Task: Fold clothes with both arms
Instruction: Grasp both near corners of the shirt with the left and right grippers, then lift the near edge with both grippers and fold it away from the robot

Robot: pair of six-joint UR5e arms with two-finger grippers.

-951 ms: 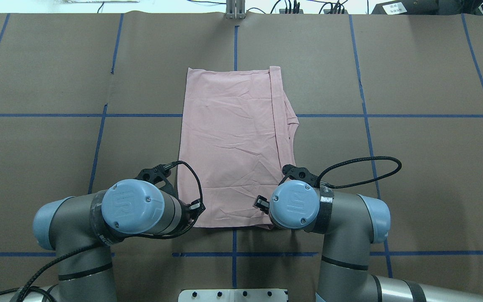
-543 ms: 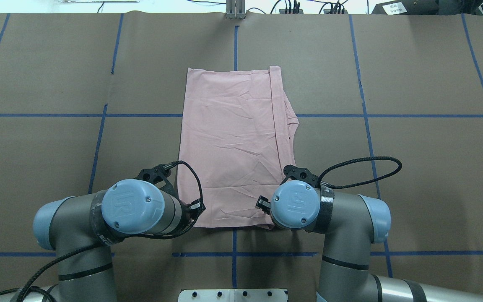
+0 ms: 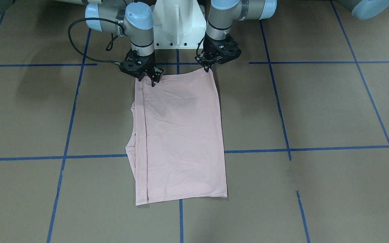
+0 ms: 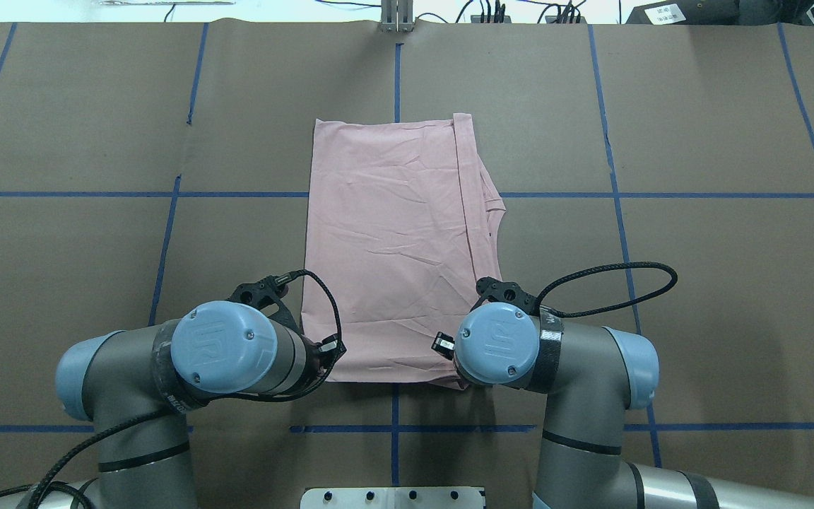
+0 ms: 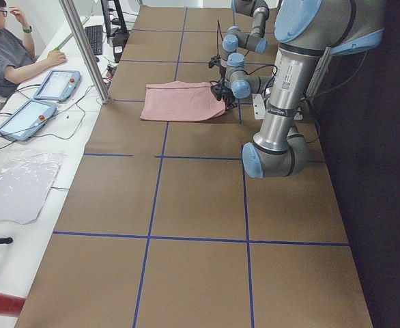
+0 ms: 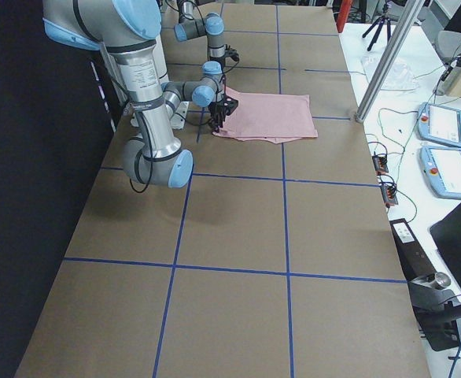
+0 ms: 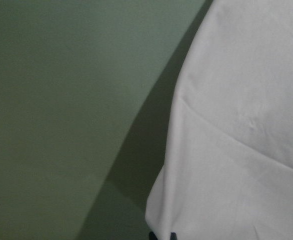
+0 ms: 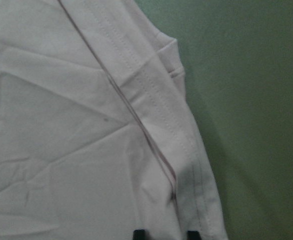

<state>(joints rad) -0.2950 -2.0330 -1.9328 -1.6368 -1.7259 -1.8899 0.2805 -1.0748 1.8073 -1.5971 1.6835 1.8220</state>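
Note:
The pale pink T-shirt (image 3: 181,135) lies print-down on the brown table as a long folded rectangle (image 4: 393,233), with a sleeve poking out along one side. My left gripper (image 3: 207,69) is shut on the shirt's near corner, and the left wrist view shows cloth (image 7: 236,125) hanging from the tips (image 7: 160,235) with shadow beneath. At the other near corner, by the sleeve fold, my right gripper (image 3: 149,80) is closing on puckered cloth (image 8: 61,125) between its tips (image 8: 165,234).
Blue tape lines (image 4: 167,233) mark a grid on the brown table cover. The white base pedestal (image 3: 177,27) stands just behind the grippers. A seated person (image 5: 9,55) and two tablets (image 5: 56,85) are past the table's far side, beside a metal post (image 5: 84,48).
The right gripper has started closing on the shirt's near right corner, and the shirt's left edge and far corner have shifted slightly. The arms have barely moved.

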